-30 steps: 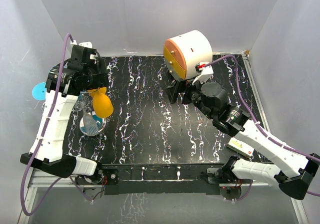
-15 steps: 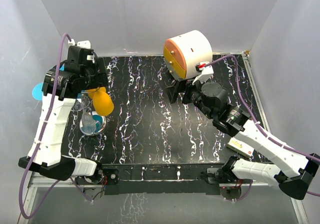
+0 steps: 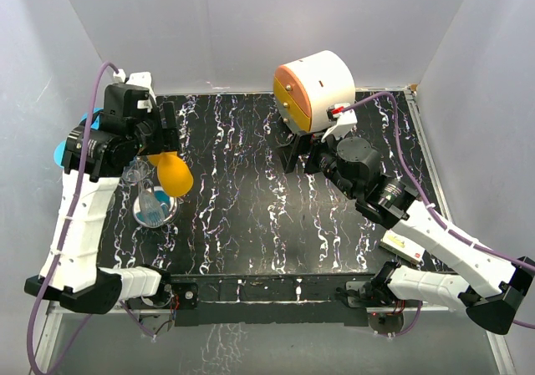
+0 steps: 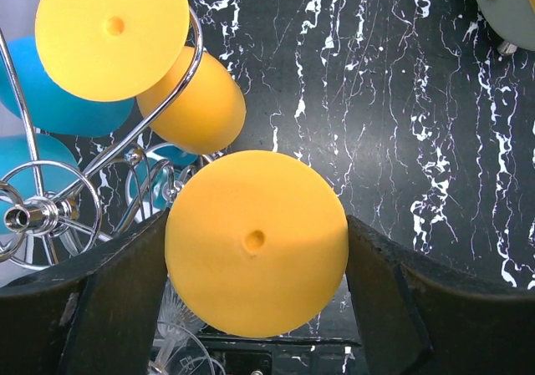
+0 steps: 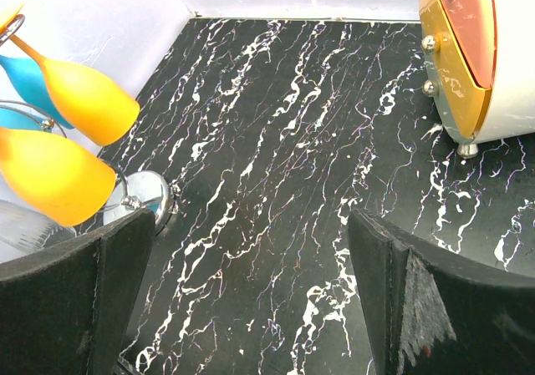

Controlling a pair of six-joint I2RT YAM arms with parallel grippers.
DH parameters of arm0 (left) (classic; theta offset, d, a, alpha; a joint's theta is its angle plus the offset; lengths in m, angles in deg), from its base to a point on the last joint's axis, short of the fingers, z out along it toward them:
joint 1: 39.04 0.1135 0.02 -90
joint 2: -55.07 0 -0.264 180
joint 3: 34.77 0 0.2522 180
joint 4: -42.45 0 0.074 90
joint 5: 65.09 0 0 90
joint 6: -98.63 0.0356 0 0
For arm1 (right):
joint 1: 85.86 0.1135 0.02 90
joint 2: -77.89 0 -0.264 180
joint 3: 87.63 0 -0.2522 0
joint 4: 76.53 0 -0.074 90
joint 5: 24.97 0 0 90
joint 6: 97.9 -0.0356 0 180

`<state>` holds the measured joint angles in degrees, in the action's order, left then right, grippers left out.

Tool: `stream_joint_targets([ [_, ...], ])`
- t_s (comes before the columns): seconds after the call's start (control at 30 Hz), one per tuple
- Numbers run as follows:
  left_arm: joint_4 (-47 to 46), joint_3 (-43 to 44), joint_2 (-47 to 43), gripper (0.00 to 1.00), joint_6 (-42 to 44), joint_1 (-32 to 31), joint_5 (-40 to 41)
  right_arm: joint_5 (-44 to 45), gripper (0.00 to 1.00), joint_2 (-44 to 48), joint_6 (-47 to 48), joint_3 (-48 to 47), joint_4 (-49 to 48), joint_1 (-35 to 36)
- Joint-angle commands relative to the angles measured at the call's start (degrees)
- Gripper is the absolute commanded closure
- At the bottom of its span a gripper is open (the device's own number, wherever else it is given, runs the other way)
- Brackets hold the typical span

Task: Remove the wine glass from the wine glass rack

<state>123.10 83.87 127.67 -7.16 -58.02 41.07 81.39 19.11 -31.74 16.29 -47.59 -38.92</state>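
My left gripper (image 3: 157, 144) is shut on the round foot of an orange wine glass (image 4: 256, 241); the foot fills the gap between both fingers (image 4: 100, 300). That glass's bowl (image 3: 174, 174) hangs well above the table at the wine glass rack (image 3: 155, 208), a chrome wire stand with a shiny disc base. A second orange glass (image 4: 192, 99) and blue glasses (image 4: 42, 99) hang on the rack's curled arms (image 4: 50, 216). My right gripper (image 3: 297, 154) is open and empty at mid-table, far from the rack (image 5: 142, 195).
A round white-and-orange drawer cabinet (image 3: 313, 87) stands at the back centre, close behind my right wrist. A clear glass (image 3: 136, 173) hangs on the rack's left side. White walls enclose the black marbled table (image 3: 251, 200) on three sides.
My left wrist has turned slightly. The orange glass in its fingers has barely moved. The right arm has not moved.
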Motion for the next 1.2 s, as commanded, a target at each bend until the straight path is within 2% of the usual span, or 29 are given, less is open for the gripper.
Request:
stream_joint_targets([
  [0.0,-0.26,-0.12,-2.08,0.41,1.47,-0.27,-0.26,0.34,0.02,0.87,0.63,-0.34,-3.32,0.08],
  [0.47,0.80,-0.73,-4.47,0.43,1.84,-0.27,0.82,-0.09,0.02,0.40,0.43,-0.52,-3.64,0.08],
  [0.8,3.00,2.02,-2.28,0.43,-0.55,-0.27,12.02,-0.80,0.02,0.18,0.37,-1.30,-3.34,0.08],
  [1.17,-2.68,1.80,1.61,0.43,1.09,-0.27,14.58,-0.73,0.02,0.97,-0.29,-0.87,-3.14,0.08],
])
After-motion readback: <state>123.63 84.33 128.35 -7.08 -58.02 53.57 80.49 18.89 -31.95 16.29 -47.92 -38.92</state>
